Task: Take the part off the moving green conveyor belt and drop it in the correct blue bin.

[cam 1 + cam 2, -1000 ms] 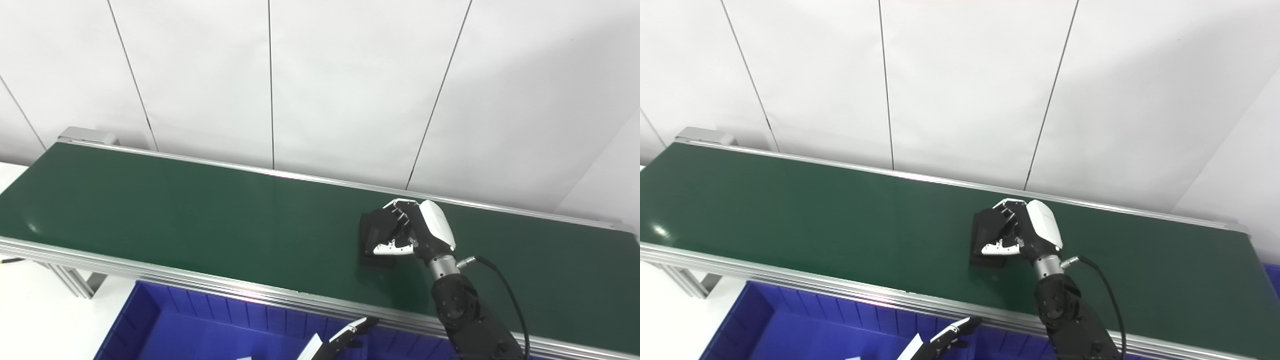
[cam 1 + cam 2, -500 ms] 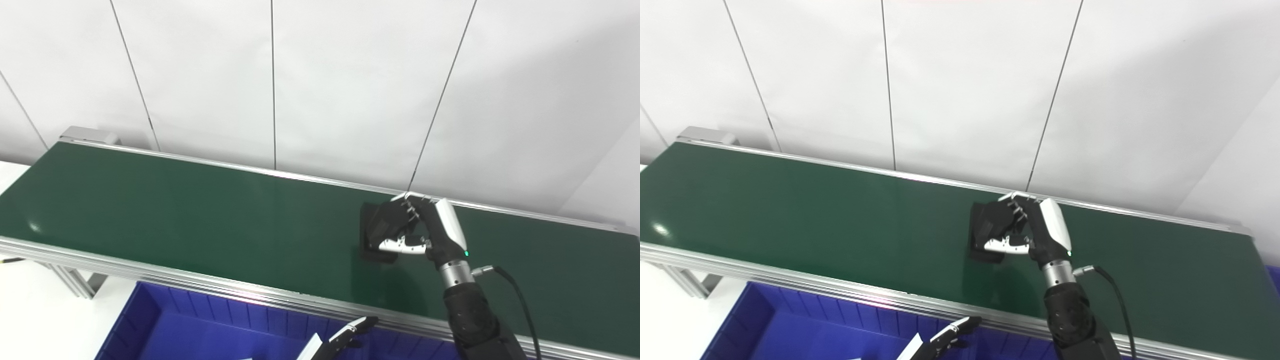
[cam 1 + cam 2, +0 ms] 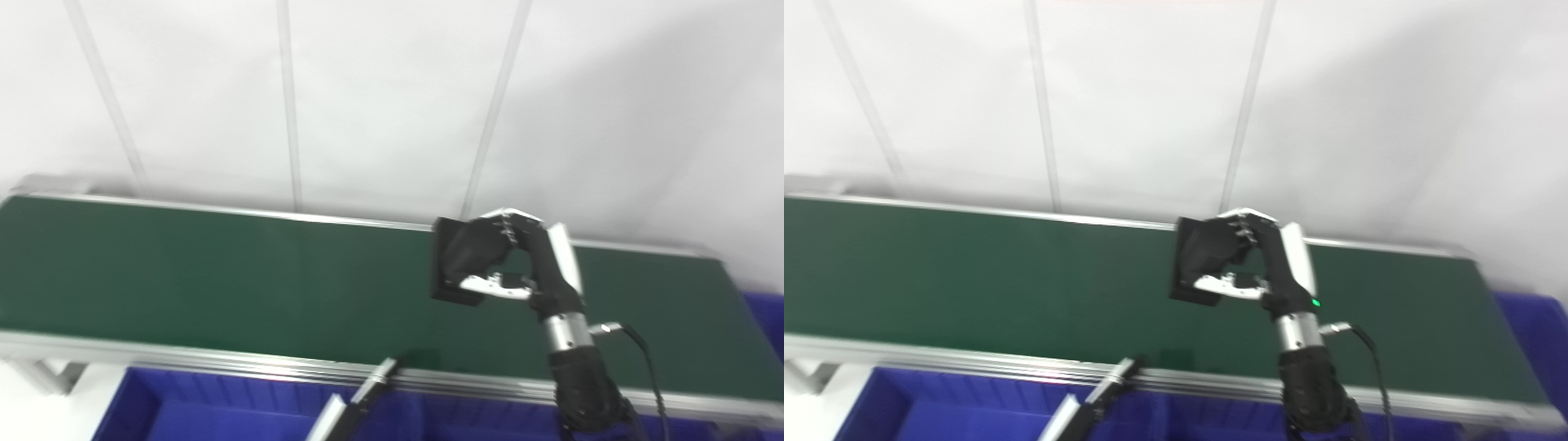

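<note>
Blue bin [image 3: 184, 410]: nearest of all, along the bottom edge in front of the belt; ribbed inner wall showing, its interior mostly cut off by the picture edge.
Second blue bin [image 3: 1528, 334]: at the right end of the belt, only a corner in view.
Left hand [image 3: 361, 401]: low at the bottom edge, over the near bin and just in front of the belt's near rail; only a slim, blurred part of it shows, so I cannot tell whether its fingers are apart or together.
Right arm [image 3: 582, 380]: rises from the bottom right, dark forearm with a cable looping off the wrist.
Conveyor belt [image 3: 214, 288]: green, with silver rails, running left to right across the middle of the scene.
Right hand [image 3: 520, 269]: above the right part of the belt, white back facing right, a small green light lit near the wrist.
Fingers [image 3: 490, 242]: clamped on the part, curled over its top with the thumb pressed along its lower edge.
Part [image 3: 450, 269]: black, an oblong plate with a thick round knob on it, held tilted on edge over the far half of the belt and seemingly lifted clear of it.
Wall [image 3: 392, 92]: white panels with vertical seams, farthest back behind the belt.
</note>
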`<state>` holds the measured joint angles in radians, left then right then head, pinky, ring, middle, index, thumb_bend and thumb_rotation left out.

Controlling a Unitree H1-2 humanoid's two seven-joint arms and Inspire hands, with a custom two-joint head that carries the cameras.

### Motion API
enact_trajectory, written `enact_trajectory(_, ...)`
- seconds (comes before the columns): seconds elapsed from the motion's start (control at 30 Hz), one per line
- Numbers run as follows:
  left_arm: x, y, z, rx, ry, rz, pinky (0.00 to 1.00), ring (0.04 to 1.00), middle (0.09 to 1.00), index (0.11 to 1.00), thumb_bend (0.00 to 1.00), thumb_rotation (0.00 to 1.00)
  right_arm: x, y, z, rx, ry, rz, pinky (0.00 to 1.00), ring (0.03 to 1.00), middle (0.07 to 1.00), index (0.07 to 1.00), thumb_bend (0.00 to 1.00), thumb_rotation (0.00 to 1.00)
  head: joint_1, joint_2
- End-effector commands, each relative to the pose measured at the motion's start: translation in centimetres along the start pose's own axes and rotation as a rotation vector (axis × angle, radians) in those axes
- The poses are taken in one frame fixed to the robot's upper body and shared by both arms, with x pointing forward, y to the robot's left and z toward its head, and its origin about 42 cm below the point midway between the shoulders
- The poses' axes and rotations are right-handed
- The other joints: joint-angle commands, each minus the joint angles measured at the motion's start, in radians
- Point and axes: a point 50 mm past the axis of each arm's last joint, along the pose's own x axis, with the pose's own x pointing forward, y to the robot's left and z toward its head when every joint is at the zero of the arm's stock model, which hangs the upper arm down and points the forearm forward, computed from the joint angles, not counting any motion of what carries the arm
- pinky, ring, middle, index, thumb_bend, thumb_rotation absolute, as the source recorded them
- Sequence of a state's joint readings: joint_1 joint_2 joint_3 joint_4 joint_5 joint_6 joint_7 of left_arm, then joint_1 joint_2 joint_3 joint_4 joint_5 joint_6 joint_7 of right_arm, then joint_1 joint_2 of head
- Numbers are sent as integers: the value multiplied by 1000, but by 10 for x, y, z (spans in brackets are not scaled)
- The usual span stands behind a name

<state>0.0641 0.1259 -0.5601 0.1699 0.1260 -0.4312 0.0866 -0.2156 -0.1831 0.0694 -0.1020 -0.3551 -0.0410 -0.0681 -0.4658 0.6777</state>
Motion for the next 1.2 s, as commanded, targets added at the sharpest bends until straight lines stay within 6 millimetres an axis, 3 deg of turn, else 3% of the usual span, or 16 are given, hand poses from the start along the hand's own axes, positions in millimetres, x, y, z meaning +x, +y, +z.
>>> enact_trajectory(0.0,2,11,13,-26,-76,2,917,971,960,966,1000,1000,7,-5,21,-3,-48,-31,265,331,435,509,526,0,-50,27)
enact_trajectory(0.1,0,24,16,-37,-87,4,943,984,965,968,1000,1000,2,-6,26,-15,-32,-41,265,332,437,508,526,1,-101,55)
enact_trajectory(0.2,2,36,20,-42,-101,2,959,982,961,968,1000,1000,-6,-7,30,-29,-1,-49,265,337,440,508,526,0,-162,113)
enact_trajectory(0.57,10,55,28,-45,-113,7,927,960,958,966,1000,1000,-62,-28,31,-58,91,-26,297,357,441,506,526,0,-223,222)
enact_trajectory(0.83,6,57,34,-64,-86,-6,982,988,973,977,1000,1000,-101,-55,23,-128,178,9,281,342,441,505,527,0,-191,253)
enact_trajectory(1.0,7,54,36,-52,-100,0,945,967,963,974,1000,1000,-125,-70,9,-269,218,106,285,342,433,507,527,0,-174,253)
enact_trajectory(1.17,8,53,36,-53,-103,-6,930,960,959,971,1000,1000,-135,-78,-6,-346,239,197,269,321,425,514,526,0,-169,253)
